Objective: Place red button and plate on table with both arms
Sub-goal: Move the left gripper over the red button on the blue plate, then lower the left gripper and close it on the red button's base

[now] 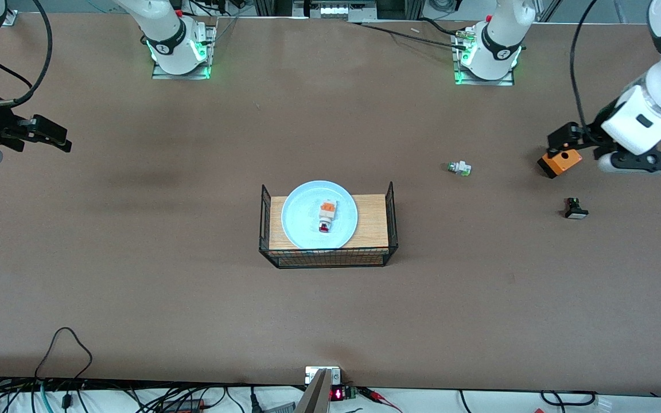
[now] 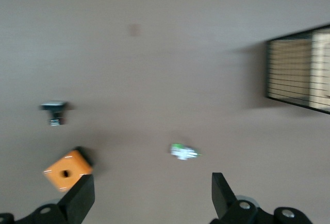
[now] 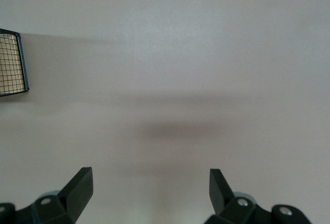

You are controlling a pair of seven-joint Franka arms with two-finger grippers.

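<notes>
Nothing is done yet: the red button lies on the plate, which sits on the basket stand mid-counter. Both arms hover near the counter's end edges, left pincer and right pincer wide open, empty.

My left wrist view is blurred; the basket stand is cut off at its edge.
</notes>
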